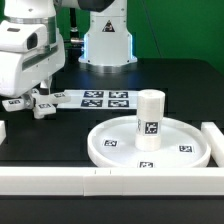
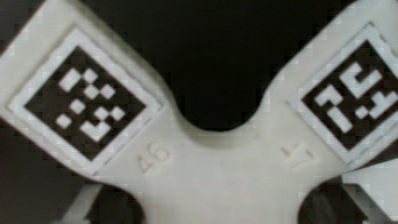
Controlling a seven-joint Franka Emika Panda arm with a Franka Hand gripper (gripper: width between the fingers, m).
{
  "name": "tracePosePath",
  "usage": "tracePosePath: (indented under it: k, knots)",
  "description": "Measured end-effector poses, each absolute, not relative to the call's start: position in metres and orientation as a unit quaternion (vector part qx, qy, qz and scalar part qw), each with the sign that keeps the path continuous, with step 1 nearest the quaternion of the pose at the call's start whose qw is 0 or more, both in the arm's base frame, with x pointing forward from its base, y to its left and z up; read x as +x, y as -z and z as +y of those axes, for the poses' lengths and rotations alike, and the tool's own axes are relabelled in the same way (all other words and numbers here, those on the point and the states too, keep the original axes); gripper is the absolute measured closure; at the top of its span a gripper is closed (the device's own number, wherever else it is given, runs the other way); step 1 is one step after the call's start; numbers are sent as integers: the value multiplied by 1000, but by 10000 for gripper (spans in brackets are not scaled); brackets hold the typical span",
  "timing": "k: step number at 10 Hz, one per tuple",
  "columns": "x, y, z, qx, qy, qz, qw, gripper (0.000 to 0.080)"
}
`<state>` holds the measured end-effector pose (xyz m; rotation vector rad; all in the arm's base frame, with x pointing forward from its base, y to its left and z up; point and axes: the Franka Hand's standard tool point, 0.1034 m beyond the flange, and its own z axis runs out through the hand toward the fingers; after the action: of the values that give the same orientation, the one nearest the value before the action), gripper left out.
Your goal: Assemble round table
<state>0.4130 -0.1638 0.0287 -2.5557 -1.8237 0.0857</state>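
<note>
The cross-shaped foot (image 1: 40, 104) lies at the exterior view's left, by the marker board's end. My gripper (image 1: 37, 97) is down over it. In the wrist view the foot (image 2: 214, 160) fills the picture, with two tagged arms spreading away. My gripper (image 2: 222, 200) has a dark finger (image 2: 93, 196) pressed against each side of the foot's narrow middle, shut on it. The round disc (image 1: 110, 140) lies flat at the front right. The short cylindrical leg (image 1: 149, 118) stands upright in its middle.
The marker board (image 1: 100, 98) lies behind the disc. A long white bar (image 1: 60, 180) runs along the front edge, and another white bar (image 1: 214, 142) stands at the disc's right. The arm's base (image 1: 106, 40) is at the back.
</note>
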Motion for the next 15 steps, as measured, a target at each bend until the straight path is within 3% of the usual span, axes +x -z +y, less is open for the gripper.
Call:
tracePosePath:
  k: [3,6,8,12,15]
  knots:
    - [414,-30,-162,-819,-27,-573,1,360]
    - [434,-61,-113,-864,-25,-503,3,360]
    - [458,-84,-76,-887,-10,-462,-7,359]
    - [457,-82,-72,-888,-11,-459,-7,359]
    - [492,-118,-10,-902,-10,-432,-6,359]
